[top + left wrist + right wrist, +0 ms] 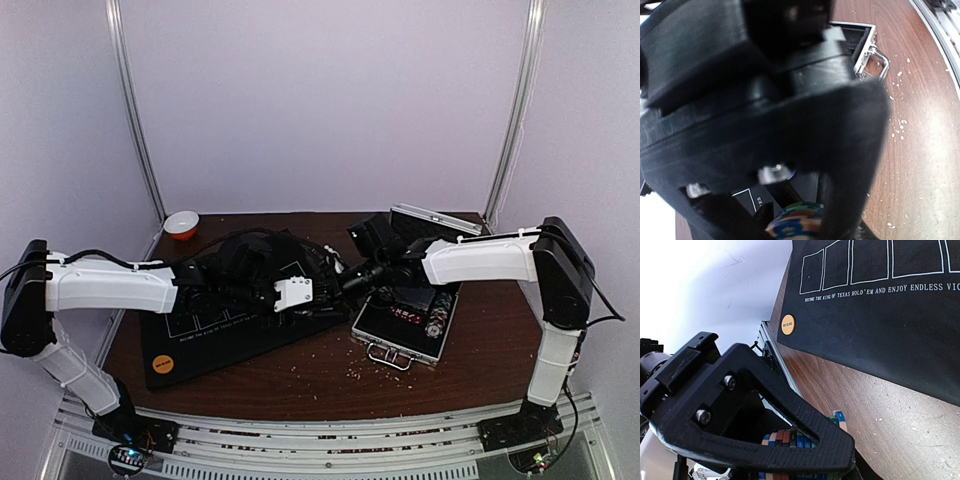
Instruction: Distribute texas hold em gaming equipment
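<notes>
both arms reach in over the middle of the bench [300, 375], and the left gripper [315, 290] and right gripper [352, 278] almost meet above the far right edge of the black mat [215, 335].

in the right wrist view a stack of chips [790, 437] in orange, red, blue and green lies along the far side of the one finger [765, 405] we can see. the other finger is hidden, so we cannot tell whether this gripper is clenched on the stack.

the left wrist view is mostly filled by blurred black parts. a striped chip pile [795, 222] shows at the bottom edge between dark shapes. we cannot tell whether the left gripper grasps it, or whether it is the same stack.

an orange disc [163, 365] rests on the near left corner of the mat. a cluster of chips [437, 318] sits in the open case [405, 348], just right of the mat. a small bowl [181, 224] stands at the far left corner.
</notes>
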`<state>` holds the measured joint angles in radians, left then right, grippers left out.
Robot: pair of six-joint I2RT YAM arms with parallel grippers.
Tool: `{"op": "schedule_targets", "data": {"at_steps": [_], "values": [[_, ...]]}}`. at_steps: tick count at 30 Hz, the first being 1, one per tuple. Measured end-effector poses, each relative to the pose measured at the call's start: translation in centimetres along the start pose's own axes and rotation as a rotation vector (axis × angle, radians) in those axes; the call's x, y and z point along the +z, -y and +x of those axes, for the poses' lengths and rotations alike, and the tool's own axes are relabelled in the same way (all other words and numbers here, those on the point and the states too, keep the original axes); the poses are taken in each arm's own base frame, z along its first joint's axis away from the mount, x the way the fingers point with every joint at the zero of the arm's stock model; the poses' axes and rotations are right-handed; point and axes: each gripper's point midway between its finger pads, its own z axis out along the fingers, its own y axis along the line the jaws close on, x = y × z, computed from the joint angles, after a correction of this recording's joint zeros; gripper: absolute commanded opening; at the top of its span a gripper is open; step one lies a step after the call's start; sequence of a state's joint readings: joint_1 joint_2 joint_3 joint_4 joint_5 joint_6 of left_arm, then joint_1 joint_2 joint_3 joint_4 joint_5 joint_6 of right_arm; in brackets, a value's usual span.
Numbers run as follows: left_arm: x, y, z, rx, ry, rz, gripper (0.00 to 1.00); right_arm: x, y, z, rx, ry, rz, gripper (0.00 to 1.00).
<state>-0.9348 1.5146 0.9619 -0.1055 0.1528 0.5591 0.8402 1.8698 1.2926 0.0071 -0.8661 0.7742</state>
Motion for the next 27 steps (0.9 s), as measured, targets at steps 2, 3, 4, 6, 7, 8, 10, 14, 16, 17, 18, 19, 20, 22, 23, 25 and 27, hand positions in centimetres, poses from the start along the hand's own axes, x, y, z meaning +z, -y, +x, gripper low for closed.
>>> {"op": "schedule_targets", "data": {"at_steps": [2,3,4,6,7,8,10,14,16,17,18,19,20,22,23,25,27], "values": [[-0.06,0.05,-0.16,-0.002,0.008,0.003,0.25,0.0,-0.07,-0.05,0.0,0.002,-0.004,0.0],[-0.08,0.03,-0.13,-0.002,0.009,0.004,0.19,0.01,-0.09,-0.07,0.001,0.003,-0.005,0.0],[-0.09,0.05,-0.13,-0.002,0.011,0.006,0.14,0.02,-0.1,-0.07,0.001,0.003,-0.007,0.0],[-0.1,0.06,-0.13,-0.004,0.012,0.008,0.04,0.02,-0.13,-0.07,0.007,0.003,-0.009,0.0],[-0.1,0.07,-0.14,-0.004,0.012,0.008,0.0,0.02,-0.14,-0.08,0.008,0.004,-0.009,0.0],[-0.1,0.08,-0.15,-0.004,0.013,0.009,0.0,0.03,-0.14,-0.07,0.009,0.004,-0.01,0.0],[-0.11,0.09,-0.1,-0.005,0.011,0.01,0.0,0.05,-0.13,-0.04,0.009,0.004,-0.013,0.0],[-0.12,0.0,0.0,-0.006,0.006,0.004,0.0,0.05,-0.11,-0.02,0.007,0.003,-0.013,0.0],[-0.13,-0.11,0.08,-0.009,0.001,-0.002,0.0,0.06,-0.09,-0.01,0.008,0.003,-0.012,0.09],[-0.14,-0.13,0.1,-0.01,-0.001,-0.004,0.0,0.05,-0.09,-0.03,0.007,0.004,-0.013,0.13],[-0.16,-0.17,0.1,-0.013,-0.002,-0.005,0.0,0.05,-0.08,-0.04,0.006,0.005,-0.014,0.16],[-0.18,-0.19,0.12,-0.016,-0.003,-0.007,0.0,0.06,-0.1,-0.06,0.003,0.006,-0.015,0.2],[-0.19,-0.18,0.1,-0.017,-0.003,-0.007,0.0,0.07,-0.11,-0.06,0.002,0.007,-0.017,0.23],[-0.18,-0.11,0.15,-0.022,-0.005,-0.005,0.0,0.09,-0.08,0.0,0.001,0.006,-0.02,0.26],[-0.18,-0.06,0.19,-0.024,-0.007,-0.004,0.0,0.1,-0.05,0.03,0.0,0.006,-0.021,0.28],[-0.15,0.08,0.24,-0.028,-0.009,0.0,0.0,0.09,0.03,0.06,0.001,0.006,-0.022,0.3],[-0.14,0.18,0.26,-0.03,-0.009,0.002,0.0,0.03,0.18,0.03,0.005,0.007,-0.021,0.32]]}}
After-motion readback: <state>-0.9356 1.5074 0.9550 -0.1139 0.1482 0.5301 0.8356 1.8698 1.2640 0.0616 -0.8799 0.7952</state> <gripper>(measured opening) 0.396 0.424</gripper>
